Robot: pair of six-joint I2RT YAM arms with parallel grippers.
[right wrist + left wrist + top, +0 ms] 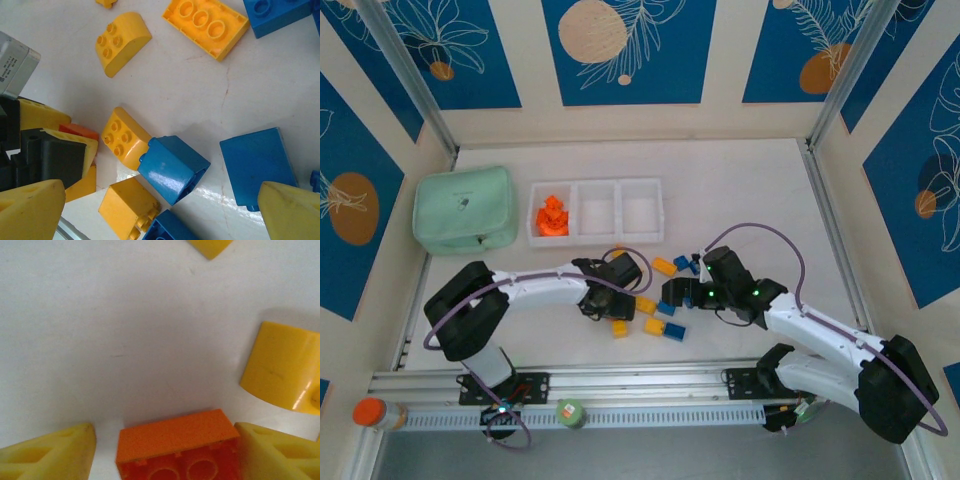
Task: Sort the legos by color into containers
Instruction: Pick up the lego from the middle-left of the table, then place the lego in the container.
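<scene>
An orange brick lies on the white table between the fingers of my left gripper. The right finger touches it and the left finger stands a small gap away, so the jaws are open around it. From above, that gripper points down into the loose pile of yellow and blue legos. My right gripper hangs open over a blue brick and yellow bricks. The white tray has three containers, and the left one holds orange legos.
A mint-green pouch lies left of the tray. The two grippers work close together over the pile, and the left one's fingers appear in the right wrist view. A yellow curved brick sits just right of the left gripper.
</scene>
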